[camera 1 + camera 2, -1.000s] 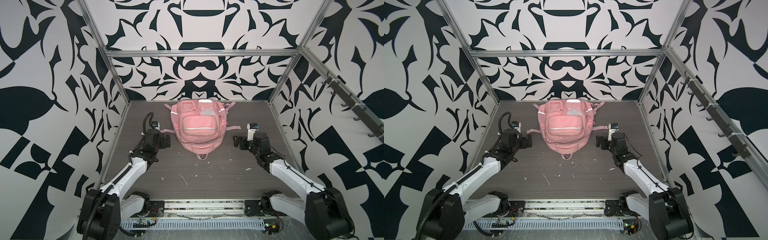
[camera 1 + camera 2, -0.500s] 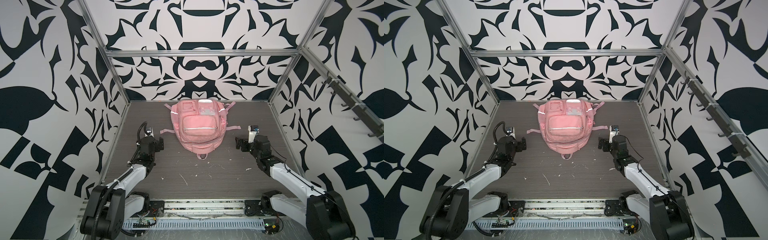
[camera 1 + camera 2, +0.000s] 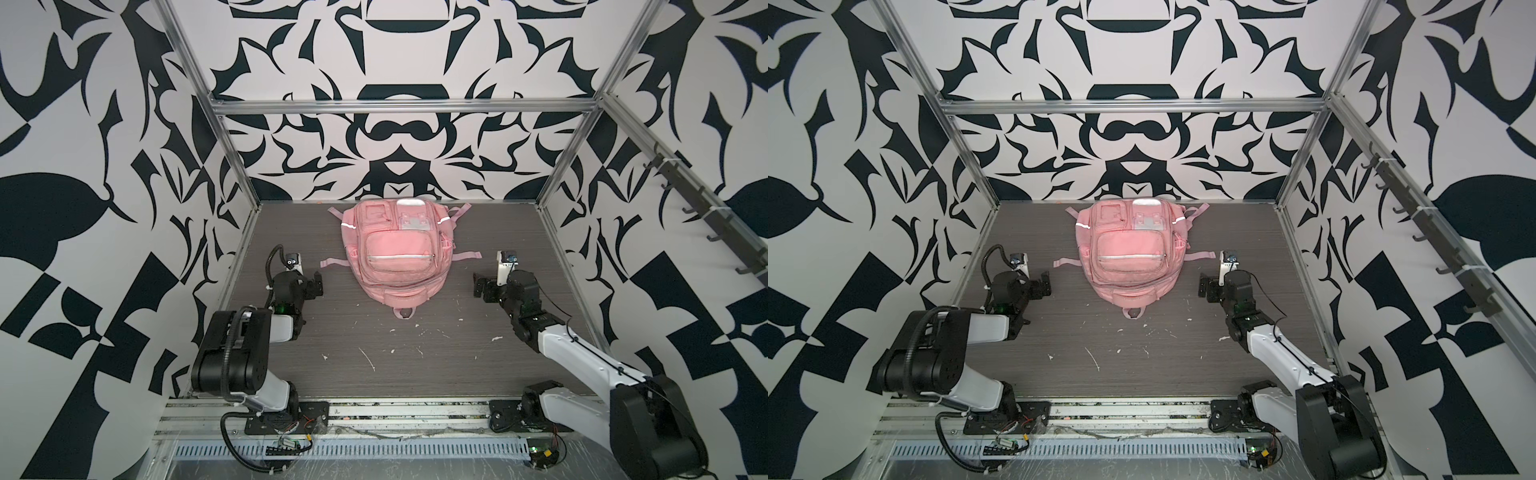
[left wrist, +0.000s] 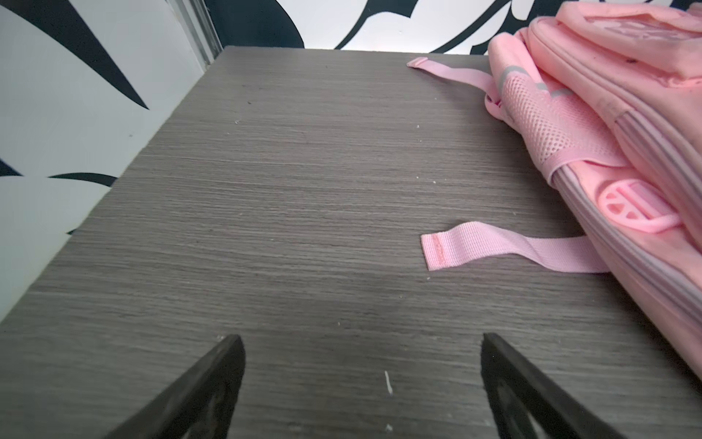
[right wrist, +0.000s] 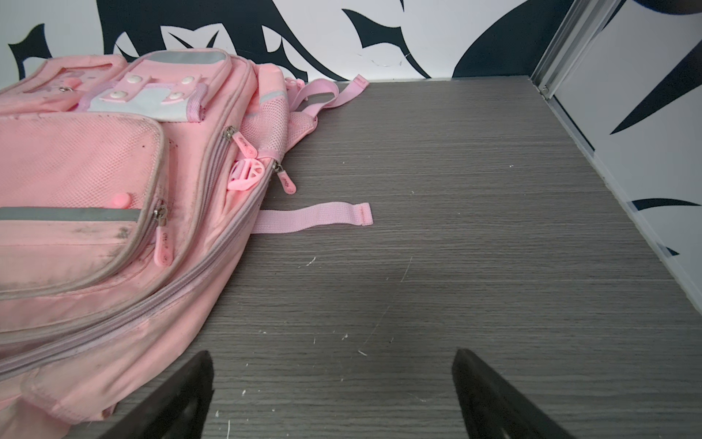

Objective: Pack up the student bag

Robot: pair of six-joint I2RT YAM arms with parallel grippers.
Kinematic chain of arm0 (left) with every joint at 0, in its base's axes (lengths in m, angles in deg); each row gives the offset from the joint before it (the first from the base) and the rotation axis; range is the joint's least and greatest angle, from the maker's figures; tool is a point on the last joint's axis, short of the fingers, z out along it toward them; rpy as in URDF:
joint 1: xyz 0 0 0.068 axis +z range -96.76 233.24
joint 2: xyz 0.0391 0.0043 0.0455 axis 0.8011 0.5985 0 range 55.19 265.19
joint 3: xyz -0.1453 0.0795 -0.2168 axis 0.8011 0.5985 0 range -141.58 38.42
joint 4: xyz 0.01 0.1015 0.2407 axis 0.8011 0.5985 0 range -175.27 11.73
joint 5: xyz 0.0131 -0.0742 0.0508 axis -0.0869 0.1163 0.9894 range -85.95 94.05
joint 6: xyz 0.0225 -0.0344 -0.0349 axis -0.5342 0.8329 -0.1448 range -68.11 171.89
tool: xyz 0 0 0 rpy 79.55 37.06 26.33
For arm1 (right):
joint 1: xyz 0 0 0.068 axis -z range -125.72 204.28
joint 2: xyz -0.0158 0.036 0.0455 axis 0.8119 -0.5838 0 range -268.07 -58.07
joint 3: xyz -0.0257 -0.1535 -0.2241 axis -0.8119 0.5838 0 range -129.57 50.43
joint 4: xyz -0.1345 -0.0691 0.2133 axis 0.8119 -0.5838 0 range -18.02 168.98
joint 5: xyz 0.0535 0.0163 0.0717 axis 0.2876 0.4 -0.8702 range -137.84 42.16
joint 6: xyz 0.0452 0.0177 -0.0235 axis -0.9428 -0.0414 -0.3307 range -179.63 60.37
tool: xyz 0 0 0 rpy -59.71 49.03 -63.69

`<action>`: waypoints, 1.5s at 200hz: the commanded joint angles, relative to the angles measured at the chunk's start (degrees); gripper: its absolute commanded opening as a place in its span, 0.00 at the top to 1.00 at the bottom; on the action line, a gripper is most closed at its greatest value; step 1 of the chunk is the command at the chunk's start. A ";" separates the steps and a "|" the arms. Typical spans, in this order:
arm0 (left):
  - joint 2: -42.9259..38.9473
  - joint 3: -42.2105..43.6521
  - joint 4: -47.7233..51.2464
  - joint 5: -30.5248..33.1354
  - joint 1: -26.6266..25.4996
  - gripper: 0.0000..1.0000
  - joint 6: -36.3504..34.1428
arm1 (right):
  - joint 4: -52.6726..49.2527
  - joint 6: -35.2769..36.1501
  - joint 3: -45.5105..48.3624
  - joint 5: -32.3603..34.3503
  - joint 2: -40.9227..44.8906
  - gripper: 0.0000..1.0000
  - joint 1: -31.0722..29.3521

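Two grippers gape wide and empty, the left gripper point(image 4: 361, 338) and the right gripper point(image 5: 332, 352) on either side of the student bag point(image 3: 395, 257), which lies flat on the table point(image 3: 436, 374), pockets up. Against a second ago, the left has drawn back from the bag, the right hardly at all, and the bag has not shifted. Its zips point(image 5: 163, 243) look closed and only white scraps point(image 3: 368, 359) lie near it, so I judge the packing done.
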 commanded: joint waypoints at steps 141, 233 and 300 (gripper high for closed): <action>0.19 -0.10 -4.81 -6.35 0.06 0.01 -0.97 | 33.37 7.34 4.57 11.57 -21.14 0.00 5.00; 0.17 -0.11 -4.81 -6.35 0.11 0.01 -0.92 | 38.43 8.94 5.53 8.02 -26.12 0.01 5.45; 0.11 -0.09 -4.81 -6.35 0.05 0.01 -0.98 | 38.02 8.58 5.14 9.12 -26.17 0.01 5.48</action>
